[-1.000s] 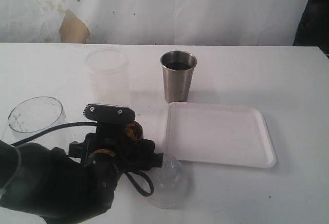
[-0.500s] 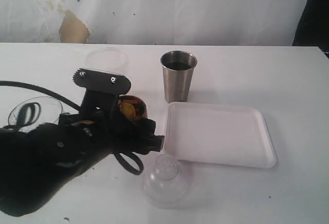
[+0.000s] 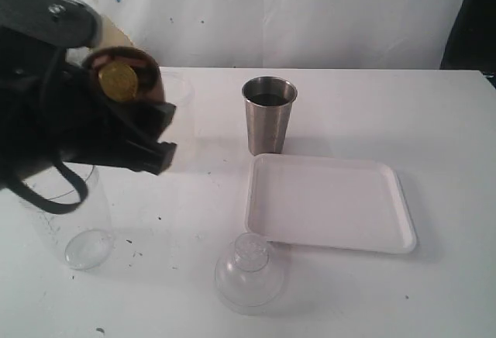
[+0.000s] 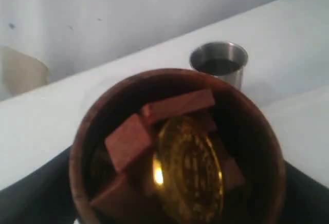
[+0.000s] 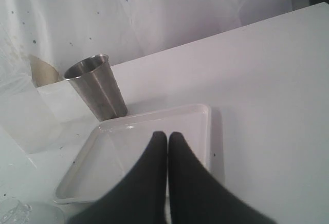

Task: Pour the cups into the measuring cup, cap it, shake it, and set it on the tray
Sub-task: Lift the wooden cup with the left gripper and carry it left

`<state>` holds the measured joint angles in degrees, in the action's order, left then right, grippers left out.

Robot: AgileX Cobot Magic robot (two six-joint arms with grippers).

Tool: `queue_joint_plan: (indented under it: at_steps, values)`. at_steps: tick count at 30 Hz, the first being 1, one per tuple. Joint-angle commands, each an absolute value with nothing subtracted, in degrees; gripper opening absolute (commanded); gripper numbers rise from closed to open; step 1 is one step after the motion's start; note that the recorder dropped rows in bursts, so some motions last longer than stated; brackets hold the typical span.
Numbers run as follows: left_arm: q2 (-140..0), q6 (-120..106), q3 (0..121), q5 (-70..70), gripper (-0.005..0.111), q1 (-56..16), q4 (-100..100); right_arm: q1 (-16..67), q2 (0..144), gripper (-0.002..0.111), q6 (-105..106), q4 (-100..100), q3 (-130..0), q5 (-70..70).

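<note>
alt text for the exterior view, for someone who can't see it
The left gripper holds a wooden cup raised and tipped toward the camera, a gold disc showing inside; a clear measuring cup stands below it on the white table. To the right, a steel tumbler stands behind a white tray, a clear domed lid in front of it.

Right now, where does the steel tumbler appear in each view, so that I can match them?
Exterior view: steel tumbler upper centre, behind the white tray's far left corner.
Left wrist view: upper right, beyond the brown wooden cup.
Right wrist view: left of centre, behind the tray.
Shared landmark: the tray, in exterior and right wrist views.
</note>
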<state>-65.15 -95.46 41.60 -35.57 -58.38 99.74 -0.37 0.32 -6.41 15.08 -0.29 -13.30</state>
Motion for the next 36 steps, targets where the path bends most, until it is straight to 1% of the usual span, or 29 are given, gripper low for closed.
queue_joint_plan:
  at_steps: [1, 5, 7, 10, 13, 20, 27, 32, 36]
  values:
    - [-60.35, -104.48, 42.13, -46.71, 0.0, -58.44, 99.95, -0.58, 0.0, 0.0, -7.39, 14.96, 0.0, -12.74]
    - [-60.03, -114.65, 42.13, -62.69, 0.0, -58.33, 99.95, -0.58, 0.0, 0.0, -7.8, 14.96, 0.0, -12.74]
    - [-59.92, -117.17, 42.13, -66.48, 0.0, -57.7, 99.95, -0.58, 0.0, 0.0, -7.8, 14.96, 0.0, -12.74]
    - [-59.92, -117.07, 42.13, -66.88, 0.0, -55.49, 99.95, -0.58, 0.0, 0.0, -7.8, 14.96, 0.0, -12.74]
    - [-59.92, -116.14, 42.13, -60.91, 0.0, -52.13, 99.95, -0.58, 0.0, 0.0, -7.8, 14.96, 0.0, -12.74]
    - [-59.92, -115.47, 41.62, -48.62, 0.0, -41.48, 99.95, -0.58, 0.0, 0.0, -7.8, 14.96, 0.0, -12.74]
    - [-59.92, -115.06, 41.16, -32.31, 0.0, -32.34, 99.95, -0.58, 0.0, 0.0, -7.8, 14.96, 0.0, -12.74]
    - [-60.52, -109.28, 41.16, -17.81, 0.0, -26.88, 99.95, -0.58, 0.0, 0.0, -7.8, 14.96, 0.0, -12.74]
    - [-63.7, -107.31, 41.16, -12.67, 0.0, -24.25, 99.95, -0.58, 0.0, 0.0, -7.8, 14.96, 0.0, -12.74]
